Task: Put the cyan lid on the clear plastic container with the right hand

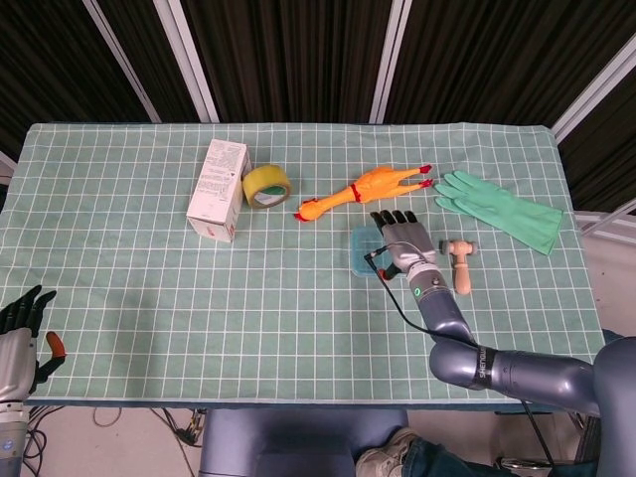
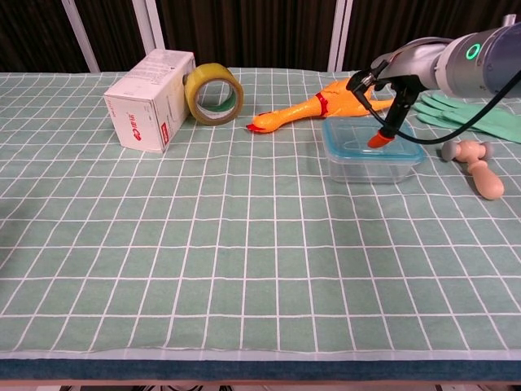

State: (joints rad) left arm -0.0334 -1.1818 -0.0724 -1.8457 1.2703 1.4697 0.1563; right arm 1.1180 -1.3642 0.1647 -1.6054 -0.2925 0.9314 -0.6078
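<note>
Hovering right robot hand [image 1: 404, 241] above cyan lid [image 2: 372, 140], lid seated on clear plastic container [image 2: 370, 165]

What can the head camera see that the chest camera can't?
Only the head view shows the left hand, waiting over the table's near left corner, and the whole green glove. Only the chest view shows the container's clear side wall under the cyan lid. Both show the right hand over the lid, the box, tape, rubber chicken and wooden mallet.
</note>
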